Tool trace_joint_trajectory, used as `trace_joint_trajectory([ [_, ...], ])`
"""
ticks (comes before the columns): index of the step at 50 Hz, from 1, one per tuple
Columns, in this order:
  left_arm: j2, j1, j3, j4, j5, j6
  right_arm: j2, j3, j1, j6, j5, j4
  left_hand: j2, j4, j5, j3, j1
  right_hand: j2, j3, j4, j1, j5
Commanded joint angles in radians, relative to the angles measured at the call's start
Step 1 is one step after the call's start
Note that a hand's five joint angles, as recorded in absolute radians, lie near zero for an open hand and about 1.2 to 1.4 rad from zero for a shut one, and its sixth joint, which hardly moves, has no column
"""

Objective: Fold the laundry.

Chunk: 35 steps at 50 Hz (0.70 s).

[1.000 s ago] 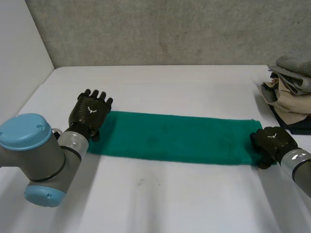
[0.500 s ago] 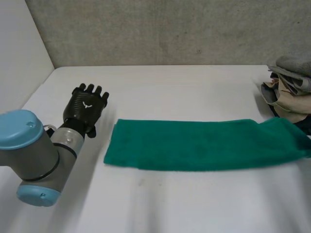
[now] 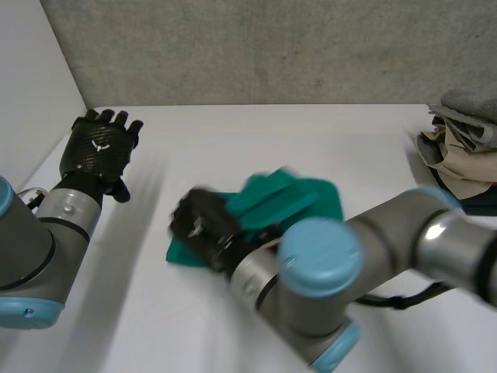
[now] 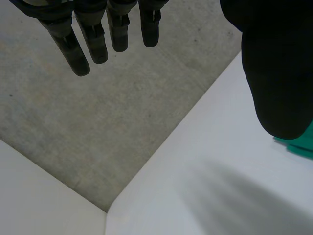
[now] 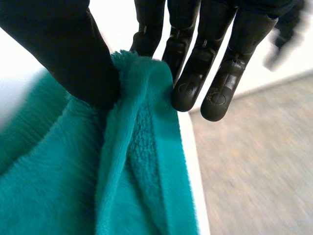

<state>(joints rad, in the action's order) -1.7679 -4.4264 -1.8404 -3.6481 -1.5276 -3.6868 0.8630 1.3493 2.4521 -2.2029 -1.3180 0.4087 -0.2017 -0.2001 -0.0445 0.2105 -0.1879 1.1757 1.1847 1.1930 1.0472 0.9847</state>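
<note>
Now: green towel [image 3: 299,194] sits bunched at centre frame on the white table [image 3: 326,132]. Right hand [image 3: 203,225], centre-left, arm reaching in from the lower right, pinches a towel edge between thumb and fingers [image 5: 188,93] (its wrist view shows the gathered fold clearly). Left hand [image 3: 99,148], upper left of the frame, fingers straight and loosely spread, holding nothing, well apart from the towel. Heap of clothes [image 3: 466,132] at the right edge.

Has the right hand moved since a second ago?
Yes. The right hand swept leftward across the table, away from the clothes pile, pinching the green towel and carrying its end along.
</note>
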Motion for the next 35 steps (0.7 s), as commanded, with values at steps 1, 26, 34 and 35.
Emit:
trace_joint_trajectory([
  [1,-0.018,0.019,-0.002,-0.001,0.001,0.001,-0.088,-0.05,0.024,0.035,0.042,0.002,0.027,0.026,0.045,-0.036,0.013,-0.149,-0.158,-0.166,-0.02,-0.132],
  [26,-0.156,0.326,0.164,0.002,0.003,0.151,0.292,0.335,-0.361,-0.492,-0.087,-0.225,0.015,0.013,0.032,-0.023,0.001,-1.001,-1.01,-1.018,-0.873,-0.985],
  [34,-0.338,0.372,0.245,0.019,0.003,0.156,0.269,0.37,-0.355,-0.492,-0.093,-0.208,0.012,0.01,0.029,-0.021,-0.002,-0.9,-0.909,-0.917,-0.772,-0.884],
  [35,-0.372,0.374,0.269,0.02,0.001,0.153,0.261,0.37,-0.354,-0.491,-0.096,-0.202,0.009,0.007,0.026,-0.018,-0.005,-0.877,-0.886,-0.894,-0.748,-0.86],
])
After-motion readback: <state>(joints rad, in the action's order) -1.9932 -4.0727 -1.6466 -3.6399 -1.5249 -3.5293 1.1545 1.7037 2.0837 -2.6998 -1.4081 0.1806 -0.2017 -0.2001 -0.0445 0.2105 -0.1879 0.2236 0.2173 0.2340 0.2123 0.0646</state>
